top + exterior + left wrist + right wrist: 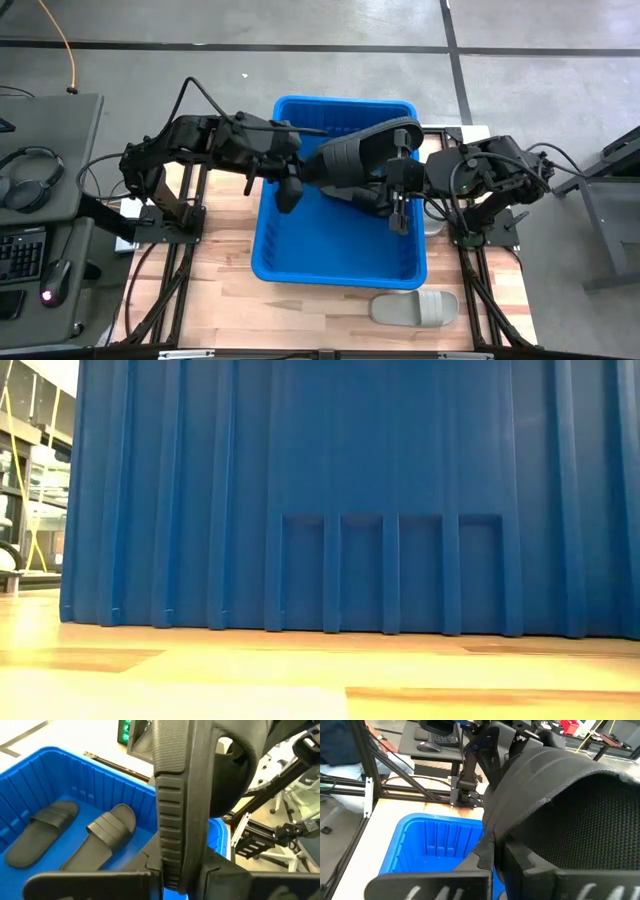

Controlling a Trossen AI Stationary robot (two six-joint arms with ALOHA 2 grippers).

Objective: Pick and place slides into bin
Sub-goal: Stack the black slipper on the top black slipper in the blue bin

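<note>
- Blue ribbed plastic of the large bin (pixel 330 490) fills the low view, so both arms are hidden there.
- Pale wooden tabletop (pixel 230 300) is seen under the bin; grey floor lies around.
- One matte black slide sandal (pixel 360 152) is clamped above the bin by the left gripper (pixel 288 190) and the right gripper (pixel 398 205), both closed on it.
- Two black slides (pixel 75 832) lie inside; a light grey slide (pixel 415 307) lies on the table beside the bin.

no readable text, labels or numbers anywhere.

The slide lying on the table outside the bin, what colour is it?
Light grey slide, clearest in the high view, beside the blue bin.
</note>
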